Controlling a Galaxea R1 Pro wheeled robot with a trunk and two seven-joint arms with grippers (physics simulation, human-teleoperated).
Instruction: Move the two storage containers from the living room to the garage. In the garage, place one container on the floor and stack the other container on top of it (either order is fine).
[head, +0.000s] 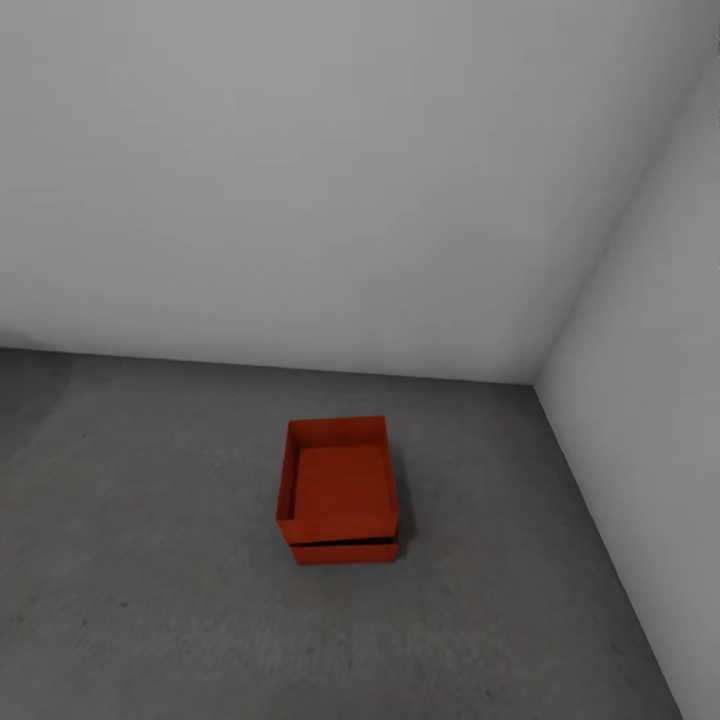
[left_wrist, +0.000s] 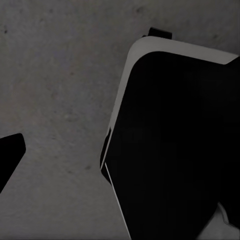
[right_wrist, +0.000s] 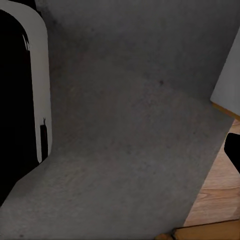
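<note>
The two storage containers stand stacked on the dark grey concrete floor (head: 150, 560) near a corner of the garage. The upper orange-red bin (head: 338, 482) is open-topped and empty. It sits slightly askew on the lower bin (head: 345, 552), of which just the front rim shows. No arm is near them. My left gripper (left_wrist: 120, 162) hangs over bare concrete, with one dark fingertip (left_wrist: 11, 154) at the picture's edge. My right gripper (right_wrist: 120, 150) is likewise over concrete, one fingertip (right_wrist: 233, 149) at the edge. Nothing lies between the fingers of either.
Plain grey-white walls (head: 300, 180) meet in a corner (head: 536, 380) behind and right of the stack. My black, white-edged base (left_wrist: 175, 145) shows beside each wrist. A strip of light wood plank floor (right_wrist: 220, 200) and a wall end (right_wrist: 227, 82) lie beyond the concrete.
</note>
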